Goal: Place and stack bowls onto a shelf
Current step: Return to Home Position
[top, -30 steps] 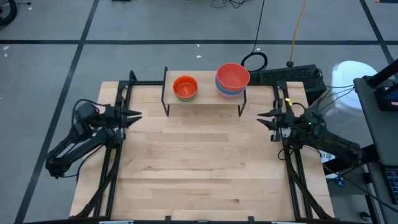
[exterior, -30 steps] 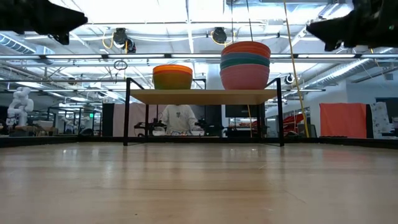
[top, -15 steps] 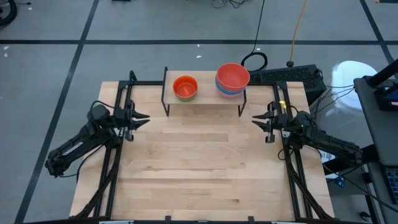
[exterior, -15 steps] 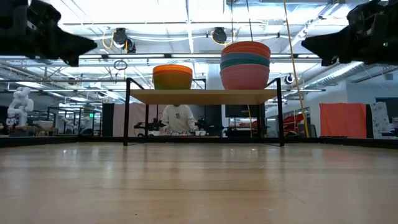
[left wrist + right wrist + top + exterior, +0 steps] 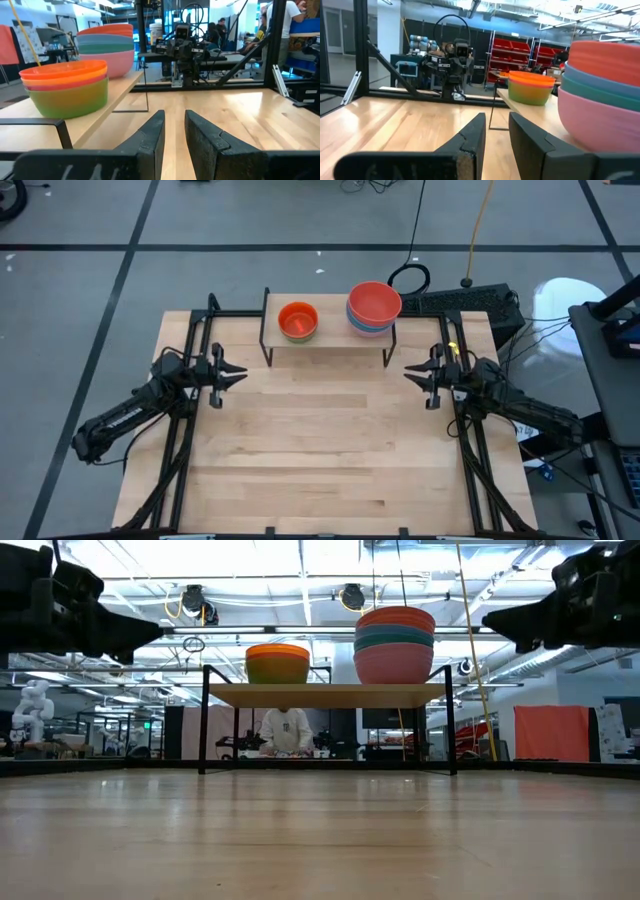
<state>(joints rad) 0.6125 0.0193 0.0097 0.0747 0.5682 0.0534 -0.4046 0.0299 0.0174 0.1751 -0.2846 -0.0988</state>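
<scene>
The light-wood shelf (image 5: 330, 338) stands on thin black legs at the table's far edge. On its left part sits a stack with an orange bowl (image 5: 297, 319) on top and a green bowl (image 5: 70, 97) lowest. On its right part sits a taller stack: a red bowl (image 5: 374, 302) on top, blue and teal under it, a pink bowl (image 5: 394, 664) at the bottom. My left gripper (image 5: 243, 373) hovers above the table near its left side, in front of the shelf. My right gripper (image 5: 406, 372) hovers opposite, near the right side. Both are open by a narrow gap and hold nothing.
Black frame rails (image 5: 190, 420) run along the table's left and right sides. A bare stretch of tabletop (image 5: 320, 440) lies between the two grippers and toward the near edge. Cables and a black power strip (image 5: 460, 302) lie beyond the far edge. A person (image 5: 287, 730) shows behind the shelf.
My left gripper has moved toward the table's right, away from its rail, and come a little lower. My right gripper has shifted slightly toward the table's left and come a little lower. The bowls and the shelf have stayed put.
</scene>
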